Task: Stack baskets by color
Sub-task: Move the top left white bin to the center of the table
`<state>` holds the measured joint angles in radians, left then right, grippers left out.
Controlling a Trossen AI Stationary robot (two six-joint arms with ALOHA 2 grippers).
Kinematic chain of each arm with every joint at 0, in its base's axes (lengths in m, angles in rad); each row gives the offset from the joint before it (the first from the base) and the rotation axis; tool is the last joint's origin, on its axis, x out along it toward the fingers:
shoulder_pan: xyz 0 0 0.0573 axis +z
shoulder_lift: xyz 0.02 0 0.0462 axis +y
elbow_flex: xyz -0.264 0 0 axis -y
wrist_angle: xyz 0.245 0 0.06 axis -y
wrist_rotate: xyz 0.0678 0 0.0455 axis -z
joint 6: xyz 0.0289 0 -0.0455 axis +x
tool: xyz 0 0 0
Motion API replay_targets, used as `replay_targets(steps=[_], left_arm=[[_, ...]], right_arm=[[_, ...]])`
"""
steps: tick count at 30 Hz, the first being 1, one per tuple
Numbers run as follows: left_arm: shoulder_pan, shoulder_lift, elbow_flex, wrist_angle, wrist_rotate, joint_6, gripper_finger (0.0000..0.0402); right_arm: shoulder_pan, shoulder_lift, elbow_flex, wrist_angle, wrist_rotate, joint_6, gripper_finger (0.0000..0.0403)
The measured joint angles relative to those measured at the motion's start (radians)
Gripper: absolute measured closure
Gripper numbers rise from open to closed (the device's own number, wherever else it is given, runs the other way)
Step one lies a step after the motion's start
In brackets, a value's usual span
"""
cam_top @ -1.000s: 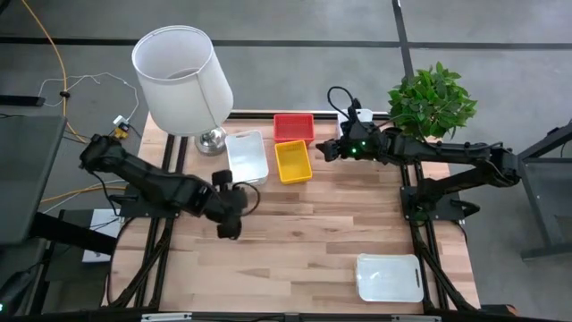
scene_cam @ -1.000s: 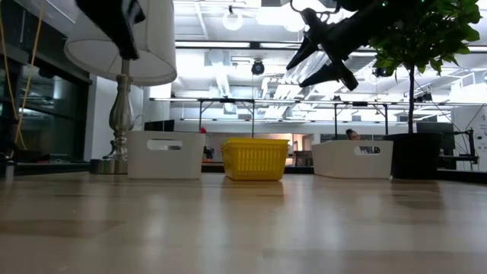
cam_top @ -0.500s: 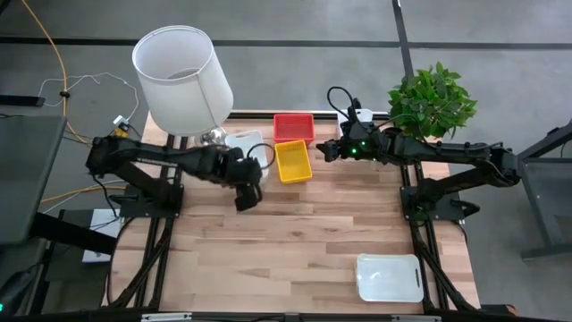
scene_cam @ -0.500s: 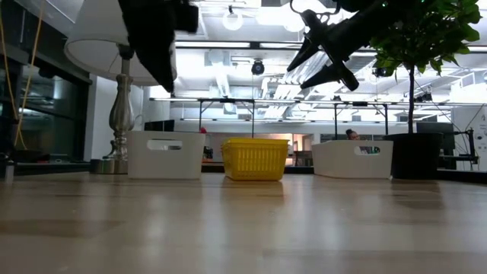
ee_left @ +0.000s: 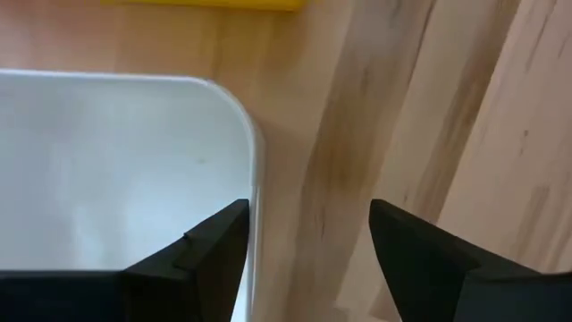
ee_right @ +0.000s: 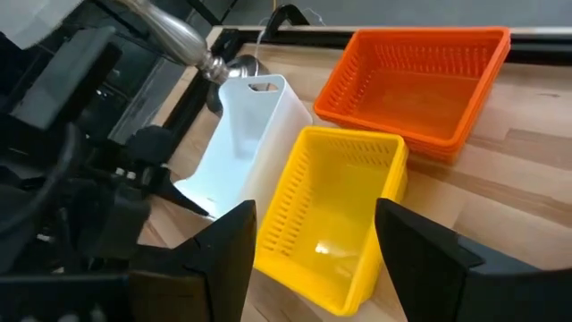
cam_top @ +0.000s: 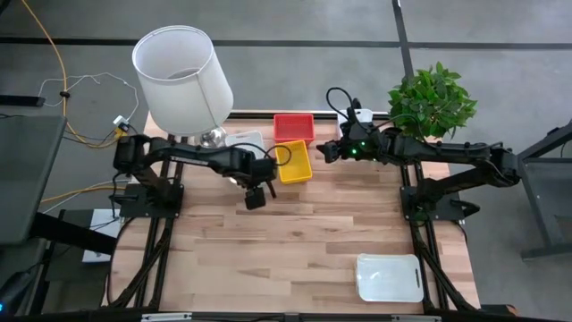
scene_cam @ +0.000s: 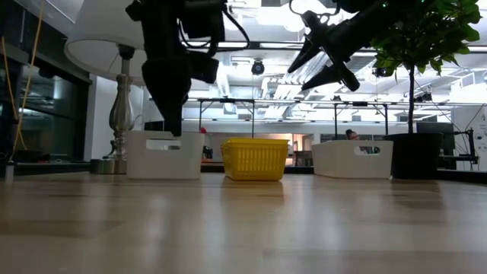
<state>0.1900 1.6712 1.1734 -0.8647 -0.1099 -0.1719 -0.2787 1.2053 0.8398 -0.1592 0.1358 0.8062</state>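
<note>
1. 5 baskets are showing on the desk (cam_top: pixel 313 233): 1 red basket (cam_top: pixel 293 126) at the far edge, 1 yellow basket (cam_top: pixel 293 162) just in front of it, 1 white basket (cam_top: pixel 239 141) left of the yellow one, 1 second white basket (cam_top: pixel 389 277) sitting alone near the front right corner, and 1 third white basket at the far edge, partly behind the right gripper.
2. The left gripper (cam_top: pixel 254 193) is hanging with fingers spread, grasping nothing, over the first white basket's near corner and hiding much of that basket.
3. The right gripper (cam_top: pixel 323 150) is hovering released beside the yellow basket.
4. The lamp (cam_top: pixel 183 80) is covering the desk's far left corner.

red (cam_top: pixel 293 126), yellow (cam_top: pixel 293 162), white baskets (cam_top: pixel 390 277) apart
</note>
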Motion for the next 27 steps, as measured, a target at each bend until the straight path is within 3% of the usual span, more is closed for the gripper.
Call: replay_targets(steps=[4, 8, 16, 23, 27], left_arm=[[-0.031, 0.016, 0.000, -0.010, 0.069, -0.028, 0.0183], [-0.100, 0.004, 0.000, -0.010, 0.202, -0.103, 0.0183], [-0.335, -0.051, 0.000, -0.014, 0.397, -0.215, 0.0181], [-0.387, -0.186, 0.000, -0.083, 0.331, -0.345, 0.0181], [-0.349, -0.273, 0.002, -0.042, 0.186, -0.490, 0.0181]], right_arm=[[0.000, 0.000, 0.000, -0.007, -0.005, -0.003, 0.0187], [0.000, 0.000, 0.000, -0.016, -0.005, -0.003, 0.0187], [0.000, 0.000, -0.001, -0.017, -0.005, -0.004, 0.0187], [0.000, 0.000, -0.001, -0.014, -0.005, -0.004, 0.0187], [0.000, 0.000, -0.001, -0.017, -0.004, -0.004, 0.0187]])
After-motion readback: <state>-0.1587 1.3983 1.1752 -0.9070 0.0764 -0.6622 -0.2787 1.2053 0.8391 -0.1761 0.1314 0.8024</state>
